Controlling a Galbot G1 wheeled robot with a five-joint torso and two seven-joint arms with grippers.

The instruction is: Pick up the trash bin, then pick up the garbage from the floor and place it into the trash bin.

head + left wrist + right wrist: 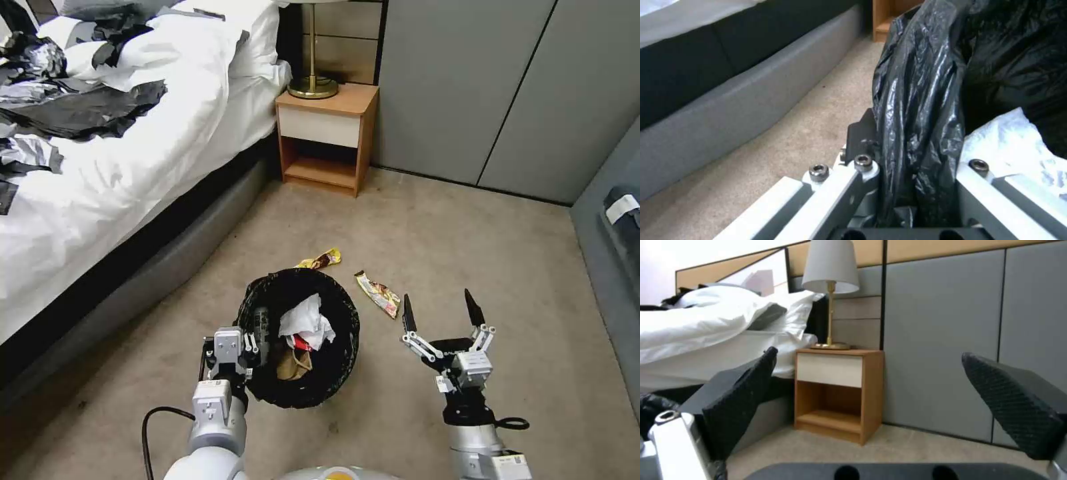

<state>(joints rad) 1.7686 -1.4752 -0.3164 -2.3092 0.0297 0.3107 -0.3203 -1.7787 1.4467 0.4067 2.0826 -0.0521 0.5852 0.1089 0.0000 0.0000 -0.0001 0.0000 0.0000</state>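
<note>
The trash bin (341, 353), lined with a glossy black bag, is held just above the carpet in front of me. My left gripper (255, 331) is shut on the near-left rim, pinching the black liner (925, 100) between its fingers (858, 186). Inside lie a white tissue (307, 321) and a tan paper bag (292, 364). On the floor beyond the bin are two pieces of garbage: a yellow wrapper (321, 259) and a yellow-and-brown wrapper (378, 294). My right gripper (441, 312) hovers open and empty to the right of the bin, close to the second wrapper, its fingertips (742, 396) spread wide.
A bed (100, 167) with a white duvet and black plastic sheets (87, 110) runs along the left. A wooden nightstand (327, 137) with a brass lamp (312, 80) stands at the back. Grey wall panels (480, 87) close off the rear, and open carpet lies to the right.
</note>
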